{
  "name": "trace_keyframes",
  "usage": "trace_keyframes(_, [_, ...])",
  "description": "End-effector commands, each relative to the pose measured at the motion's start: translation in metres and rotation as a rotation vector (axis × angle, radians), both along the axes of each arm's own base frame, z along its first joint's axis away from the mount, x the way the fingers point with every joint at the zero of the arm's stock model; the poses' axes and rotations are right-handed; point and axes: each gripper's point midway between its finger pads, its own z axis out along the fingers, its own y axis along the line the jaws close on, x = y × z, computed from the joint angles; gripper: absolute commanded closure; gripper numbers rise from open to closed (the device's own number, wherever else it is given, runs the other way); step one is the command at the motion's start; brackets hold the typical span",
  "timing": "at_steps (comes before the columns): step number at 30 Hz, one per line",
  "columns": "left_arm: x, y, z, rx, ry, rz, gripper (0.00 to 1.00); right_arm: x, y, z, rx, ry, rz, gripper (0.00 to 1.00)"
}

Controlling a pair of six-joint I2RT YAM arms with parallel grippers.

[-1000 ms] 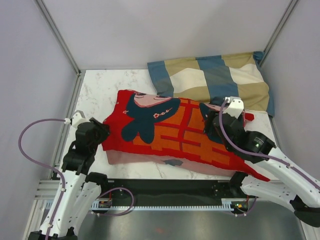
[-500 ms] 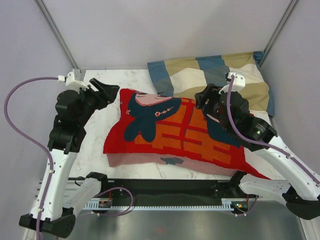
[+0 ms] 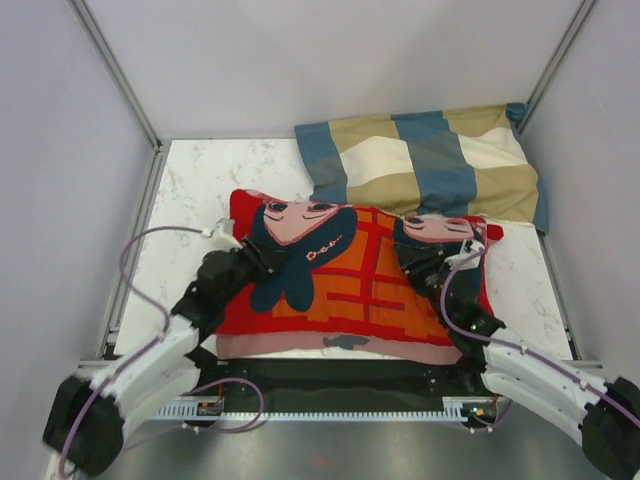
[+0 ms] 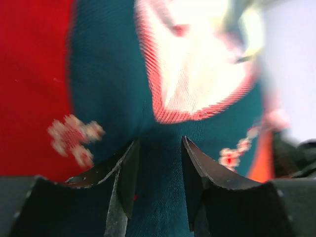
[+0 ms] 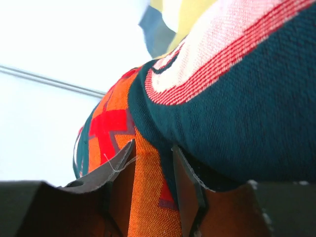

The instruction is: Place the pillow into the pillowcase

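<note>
The red pillowcase (image 3: 350, 290) with dark-blue-haired figures lies plump across the middle of the table, a dull pink strip (image 3: 340, 350) along its near edge. The pillow itself is hidden. My left gripper (image 3: 260, 262) presses down on the case's left part. In the left wrist view its gripper (image 4: 159, 140) has dark blue pillowcase (image 4: 98, 89) cloth in front of the part-open fingers. My right gripper (image 3: 445, 265) sits on the case's right part. In the right wrist view that gripper (image 5: 153, 145) is part open against orange and dark blue pillowcase (image 5: 148, 197) cloth.
A blue, tan and cream checked pillow (image 3: 430, 160) lies at the back right, touching the case's far corner; it also shows in the right wrist view as the checked pillow (image 5: 165, 19). Bare marble table (image 3: 195, 190) lies at the back left. Grey walls enclose three sides.
Both arms swung down onto the case's top. The right gripper's jaws narrowed onto the cloth. The case now lies squarer to the table edge.
</note>
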Motion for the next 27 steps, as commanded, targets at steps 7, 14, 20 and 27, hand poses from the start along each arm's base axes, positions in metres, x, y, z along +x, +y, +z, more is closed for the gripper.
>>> trace_keyframes(7, [-0.010,0.071,0.092,0.199,-0.214,0.246,0.44,-0.023,-0.044,0.067,-0.333,-0.089,-0.039,0.37])
trace_keyframes(14, [-0.035,0.067,0.163,0.286,-0.348,0.084,0.07,-0.035,-0.051,0.152,-0.565,-0.165,0.059,0.13])
trace_keyframes(20, [-0.063,0.085,0.193,0.355,-0.502,0.064,0.00,-0.066,-0.088,0.182,-0.584,-0.306,-0.004,0.05])
trace_keyframes(27, [-0.076,0.095,0.190,0.372,-0.553,0.075,0.00,-0.080,-0.117,0.184,-0.632,-0.306,-0.078,0.04])
